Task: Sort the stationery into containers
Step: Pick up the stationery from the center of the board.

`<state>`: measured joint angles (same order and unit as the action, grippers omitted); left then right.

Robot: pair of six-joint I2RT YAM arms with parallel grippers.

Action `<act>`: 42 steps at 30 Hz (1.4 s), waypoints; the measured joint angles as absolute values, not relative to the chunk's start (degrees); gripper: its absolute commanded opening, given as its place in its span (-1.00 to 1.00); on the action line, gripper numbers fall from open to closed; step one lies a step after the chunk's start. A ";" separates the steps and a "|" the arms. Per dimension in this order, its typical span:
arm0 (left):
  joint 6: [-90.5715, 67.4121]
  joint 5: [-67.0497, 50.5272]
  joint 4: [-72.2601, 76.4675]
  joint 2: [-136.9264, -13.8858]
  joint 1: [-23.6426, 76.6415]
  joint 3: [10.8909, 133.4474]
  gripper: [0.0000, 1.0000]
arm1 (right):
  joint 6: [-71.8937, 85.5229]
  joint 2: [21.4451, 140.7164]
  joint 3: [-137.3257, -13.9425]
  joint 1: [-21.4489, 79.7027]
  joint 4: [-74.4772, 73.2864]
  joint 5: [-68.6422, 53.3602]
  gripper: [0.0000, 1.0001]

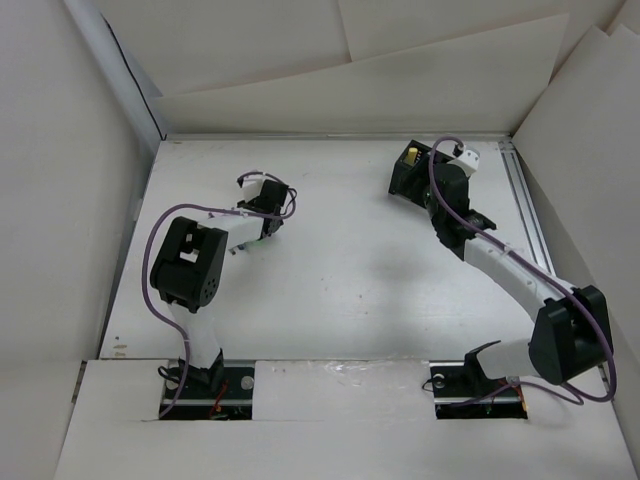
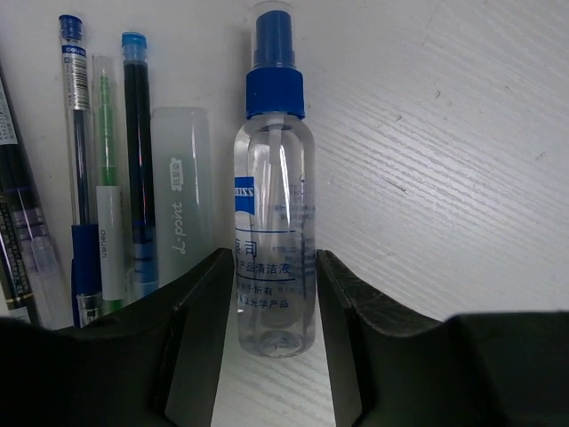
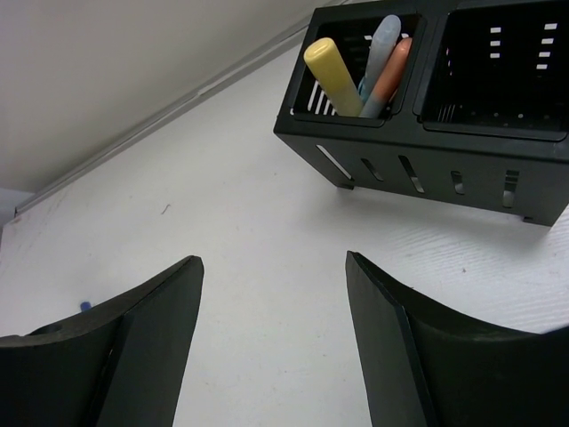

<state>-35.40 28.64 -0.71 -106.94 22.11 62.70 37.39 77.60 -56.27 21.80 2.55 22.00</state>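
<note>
My left gripper (image 2: 276, 267) straddles the bottle (image 2: 274, 178) to lift it, gripping or not I cannot tell; my right gripper (image 3: 271, 260) hangs open by the box (image 3: 427, 169).

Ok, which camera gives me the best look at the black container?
Right wrist: the container sits close, with both compartments open to view and a yellow marker plus two others standing in one. Top external shows it small and partly hidden by the right arm. Left wrist doesn't show it.
</note>
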 measured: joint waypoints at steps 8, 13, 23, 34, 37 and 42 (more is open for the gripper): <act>-35.22 26.92 -0.25 -106.98 22.11 62.74 -0.75 | 37.39 78.15 -56.27 21.80 2.52 21.56 0.42; -34.96 25.08 0.58 -106.98 22.11 62.74 -1.00 | 37.39 78.15 -56.29 21.80 2.55 20.51 0.42; -32.95 13.26 6.46 -96.75 25.41 55.66 -1.00 | 36.71 81.67 -58.96 21.23 2.37 3.77 0.97; -28.14 -9.30 20.88 -82.72 26.98 46.35 -1.00 | 37.80 91.05 -63.53 22.26 2.68 -15.03 1.00; -26.98 -13.39 23.33 -82.72 28.18 45.54 -1.00 | 38.44 93.06 -64.34 23.31 3.29 -19.99 1.00; -26.04 -19.00 25.15 -82.72 28.86 44.64 -0.99 | 39.59 94.72 -65.95 24.62 5.23 -26.13 1.00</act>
